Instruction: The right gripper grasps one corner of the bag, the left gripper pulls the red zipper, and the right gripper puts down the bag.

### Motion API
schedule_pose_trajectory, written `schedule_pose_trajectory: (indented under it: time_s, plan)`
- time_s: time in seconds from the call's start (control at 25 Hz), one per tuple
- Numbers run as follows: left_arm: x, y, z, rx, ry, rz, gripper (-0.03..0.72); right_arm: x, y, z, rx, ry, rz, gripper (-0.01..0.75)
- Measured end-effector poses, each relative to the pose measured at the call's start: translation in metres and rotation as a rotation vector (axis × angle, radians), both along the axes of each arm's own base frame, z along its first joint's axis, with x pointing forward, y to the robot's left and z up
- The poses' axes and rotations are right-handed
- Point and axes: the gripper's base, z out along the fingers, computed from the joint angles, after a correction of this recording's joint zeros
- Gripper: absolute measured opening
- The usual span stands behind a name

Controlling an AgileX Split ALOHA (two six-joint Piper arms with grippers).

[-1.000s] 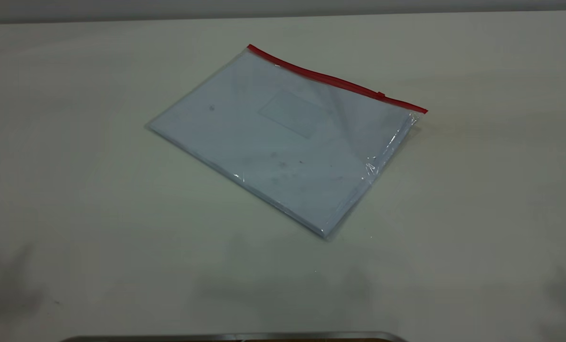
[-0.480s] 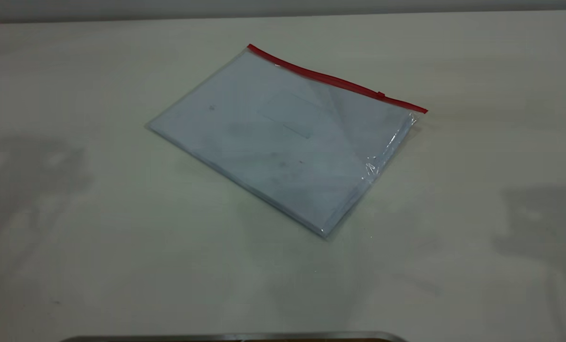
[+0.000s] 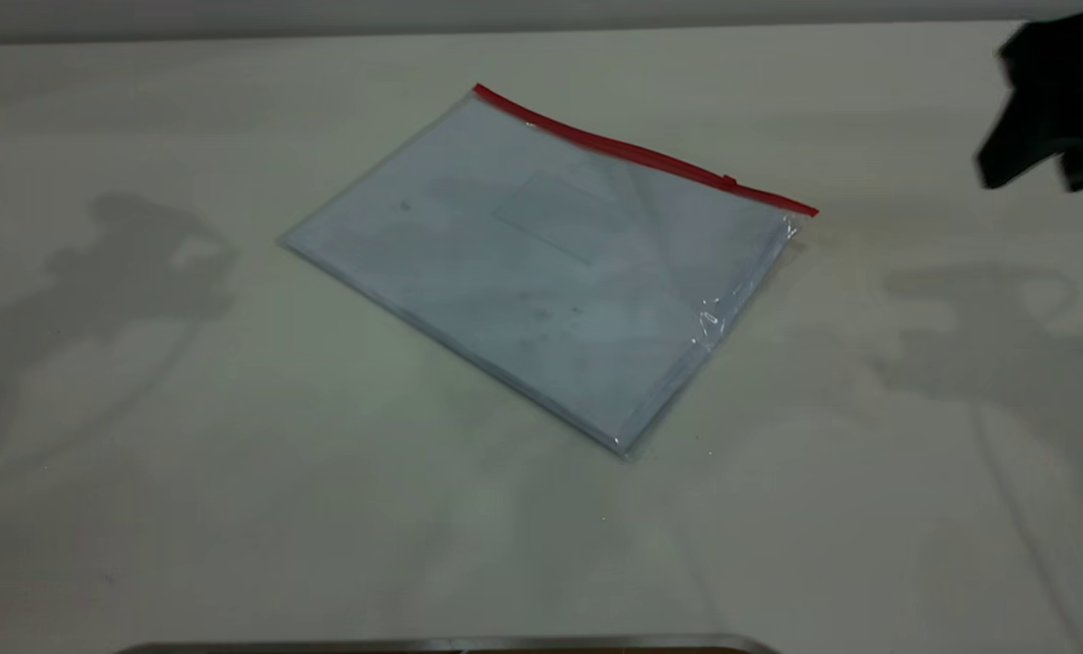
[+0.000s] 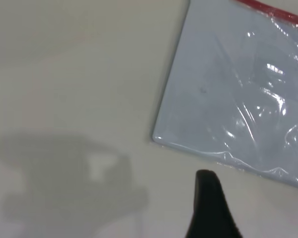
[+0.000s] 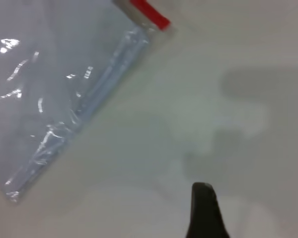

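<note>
The exterior view looks steeply down across the table (image 3: 142, 454). Both wrist views look down from close above it, sharing the bag (image 3: 541, 263), each at an opposite end.

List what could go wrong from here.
1. The flat clear plastic bag lies flush on the pale table; the black right pincer, high at the far right, may slide off its red-strip corner.
2. The tiny red slider tab is an easy miss for the right pincer.
</note>
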Motion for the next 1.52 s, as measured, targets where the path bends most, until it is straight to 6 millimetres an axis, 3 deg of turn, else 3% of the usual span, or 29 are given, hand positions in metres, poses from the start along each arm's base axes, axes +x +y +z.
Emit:
schedule_pose_trajectory:
  time_s: [0.48,0.92,1.4,1.52]
  plan:
    - [0.002,0.000,-0.001,0.002,-0.002,-0.006,0.536,0.047,0.030,-0.076,0.302,0.014,0.128,0.549]
    - [0.002,0.000,-0.001,-0.003,-0.001,-0.003,0.537,0.047,0.028,-0.134,0.376,-0.023,0.084,0.549]
    - [0.002,0.000,0.000,-0.013,0.006,0.013,0.537,0.067,0.036,-0.158,0.484,-0.089,0.133,0.546]
    - [0.002,0.000,0.000,-0.013,0.006,0.013,0.537,0.070,0.040,-0.157,0.543,-0.107,0.159,0.492]
